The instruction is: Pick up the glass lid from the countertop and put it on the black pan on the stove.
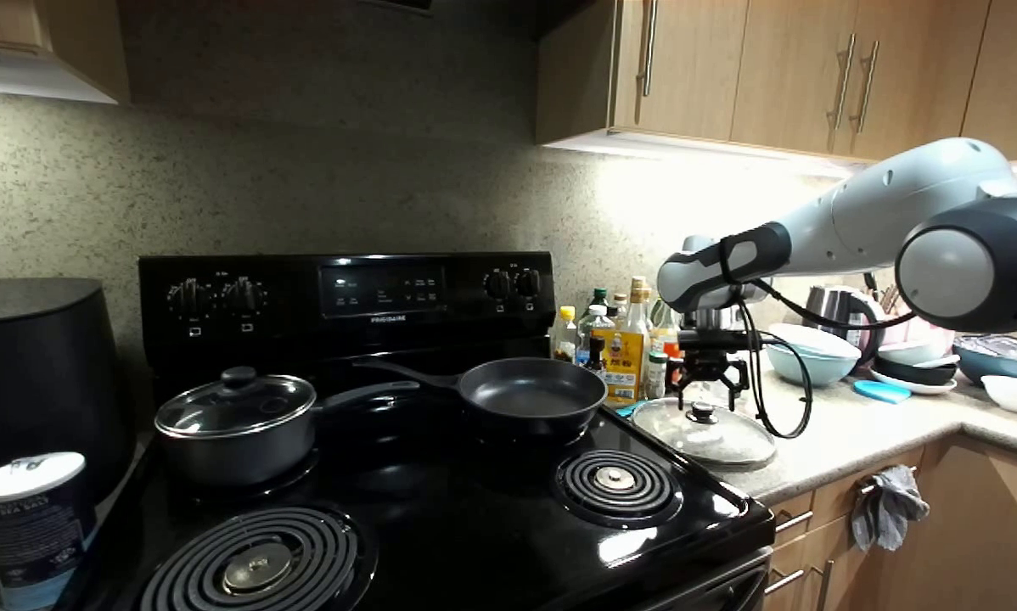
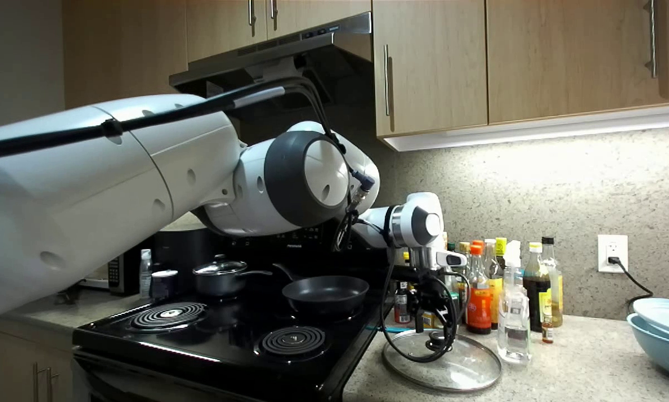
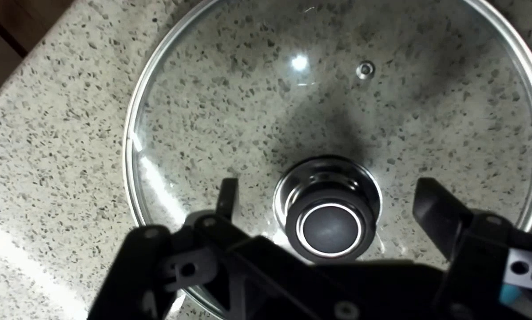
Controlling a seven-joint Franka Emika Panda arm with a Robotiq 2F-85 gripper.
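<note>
While I hang over the lid [image 1: 704, 440] right of centre in an exterior view, my gripper [image 1: 707, 397] has its jaws wide and holds nothing; the lid lies right way up on the counter [image 3: 61, 155], and the pan [image 1: 532, 390] sits uncovered near mid-frame on the stove [image 1: 474, 509]. Down low in the wrist view, here's the knob [image 3: 330, 229], between my fingers [image 3: 227, 200] with a gap showing on each side; how deep I reach, I can't tell, and there's the danger; squeeze too high and I'd probably slip off its top; pinch it off-centre and the lid might tilt; swing carelessly and it could knock the clear bottle [image 2: 513, 329], just beside it at lower right in an exterior view; that dangling cable [image 1: 808, 397] could snag, too; set it down skewed and it may not seat on the pan. Now the stuff itself; smooth clear glass, slick-looking, ringed by a bright metal rim [image 3: 130, 146]; a round dark knob, silver circle on its crown; speckled, pale stone-look counter beneath; beyond, a dull black pan, shallow, slope-sided, on the stove's glossy top with its spiral coils [image 1: 615, 501].
</note>
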